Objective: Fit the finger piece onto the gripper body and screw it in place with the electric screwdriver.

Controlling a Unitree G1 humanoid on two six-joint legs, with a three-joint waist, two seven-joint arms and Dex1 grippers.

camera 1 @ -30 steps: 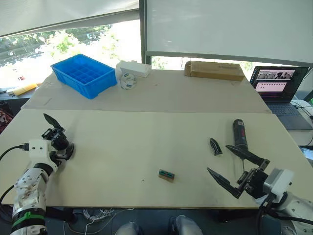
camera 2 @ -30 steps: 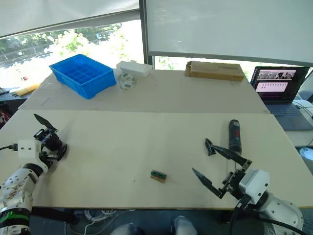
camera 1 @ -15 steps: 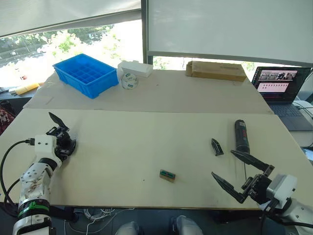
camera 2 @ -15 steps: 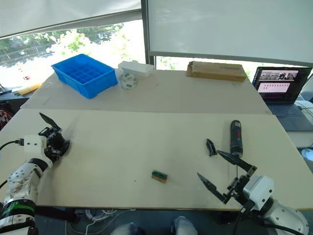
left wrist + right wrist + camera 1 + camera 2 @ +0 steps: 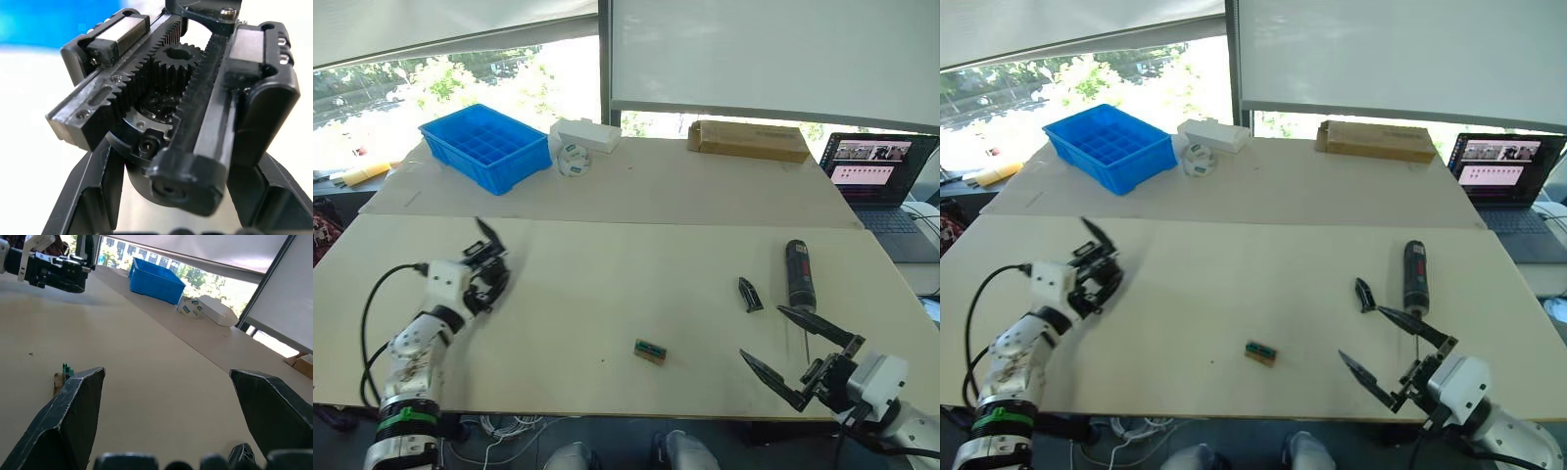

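Two grippers over tabletop [image 5: 607,294]; left gripper [image 5: 478,277] near left edge, fingers clamped on gripper body [image 5: 487,274], pointed finger sticking up; right gripper [image 5: 798,352] near front right corner, fingers spread wide, holding nothing; finger piece [image 5: 748,294] lies toward right edge, just beside electric screwdriver [image 5: 798,274], apart from it; small green-and-tan block [image 5: 648,351] near front edge, mid-tabletop.
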